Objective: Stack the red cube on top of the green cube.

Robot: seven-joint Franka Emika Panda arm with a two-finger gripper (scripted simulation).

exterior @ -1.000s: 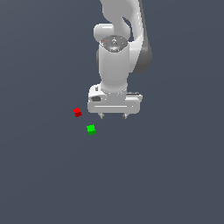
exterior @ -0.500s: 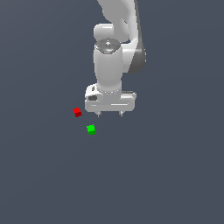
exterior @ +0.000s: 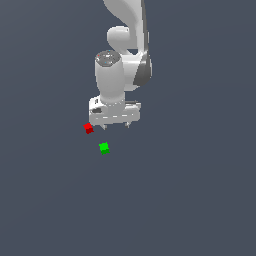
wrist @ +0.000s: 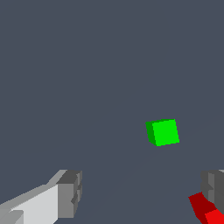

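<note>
Tiny plain red cube (exterior: 88, 128) and bright green cube (exterior: 104, 148) — unmarked, apart on the worktop (exterior: 190, 190); gripper (exterior: 115, 125) spread wide, holding nothing.

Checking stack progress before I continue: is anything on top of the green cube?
Nothing. The green cube has a bare top in both views; the red cube sits apart, beside the open gripper. Its underside is hidden.

The exterior view looked down from a distance on the whole arm and floor, while the wrist view sat close behind the gripper (wrist: 140, 197) facing the floor, both sharing the green cube (exterior: 104, 148) and red cube (exterior: 88, 128).
</note>
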